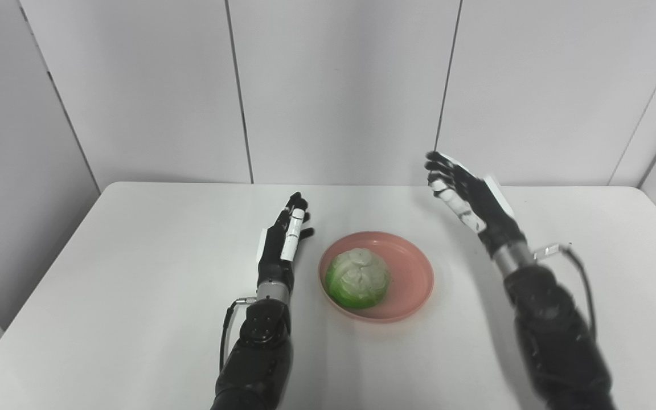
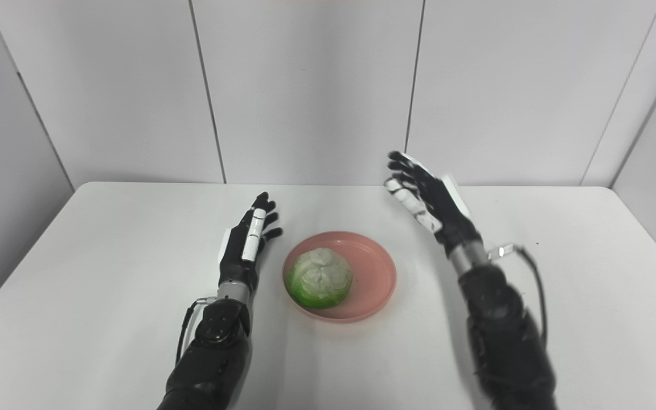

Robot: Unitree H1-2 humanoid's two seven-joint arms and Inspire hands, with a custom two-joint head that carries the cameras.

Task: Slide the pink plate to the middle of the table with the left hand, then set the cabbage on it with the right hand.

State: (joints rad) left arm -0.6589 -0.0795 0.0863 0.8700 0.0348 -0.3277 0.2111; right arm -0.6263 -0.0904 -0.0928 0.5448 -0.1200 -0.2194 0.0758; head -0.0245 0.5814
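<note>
While the right hand (image 1: 467, 196) hung open above the counter (image 1: 134, 273), right of the pink plate (image 1: 410, 273), the left hand (image 1: 282, 242) sat open just left of it. Cabbage (image 1: 357, 277) was on the plate's left half, mid-counter.

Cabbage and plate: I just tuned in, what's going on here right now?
Nothing is being held. The cabbage already sits on the pink plate, toward its left side, and the plate lies near the middle of the white table. The left hand is open beside the plate's left edge, not touching it. The right hand is open and raised to the right of the plate and farther back, clear of the cabbage. Both steps look done.
</note>
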